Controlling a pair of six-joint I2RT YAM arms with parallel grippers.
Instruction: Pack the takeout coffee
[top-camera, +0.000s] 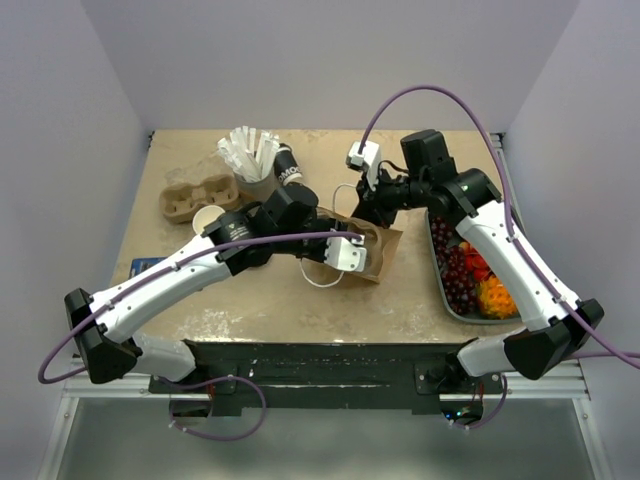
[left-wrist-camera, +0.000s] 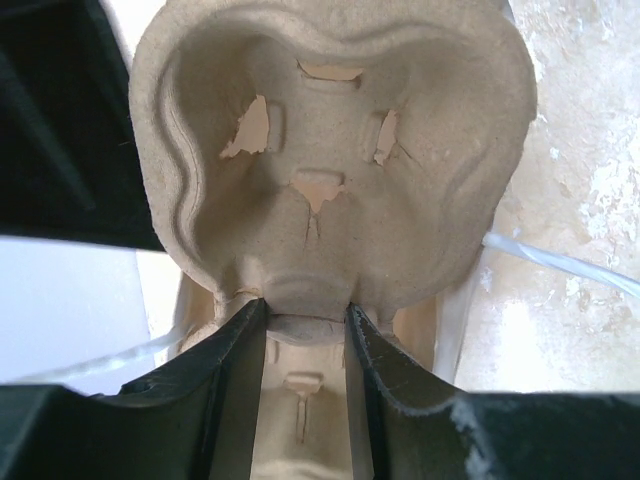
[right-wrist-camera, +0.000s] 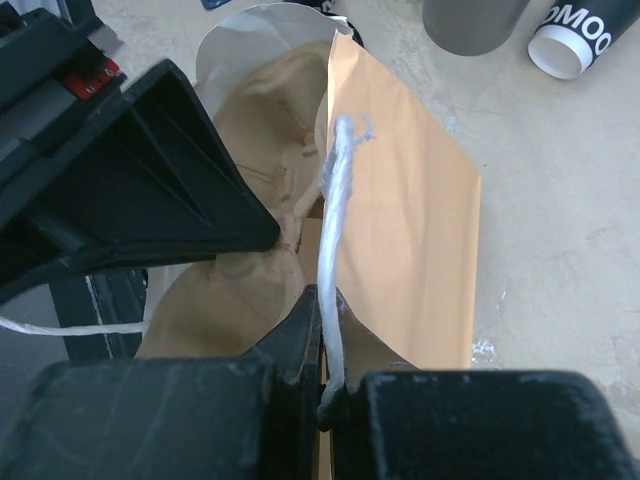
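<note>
Takeout coffee (top-camera: 289, 166) untouched; left pincer (left-wrist-camera: 305, 322) clamps carrier (left-wrist-camera: 330, 150), right pincer (right-wrist-camera: 325, 305) bag handle (right-wrist-camera: 336, 200).

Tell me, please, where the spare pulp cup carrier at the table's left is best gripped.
Probably the raised ridge between its two wells, approached from straight above: the spare carrier lies flat, wells up, and that ridge looks narrow enough to pinch. The left gripper holds the other carrier that way.

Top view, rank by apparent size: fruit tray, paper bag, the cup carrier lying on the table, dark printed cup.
1. fruit tray
2. paper bag (the arms hide part of both, so the order of 1 and 2 is unsure)
3. cup carrier
4. dark printed cup
</note>
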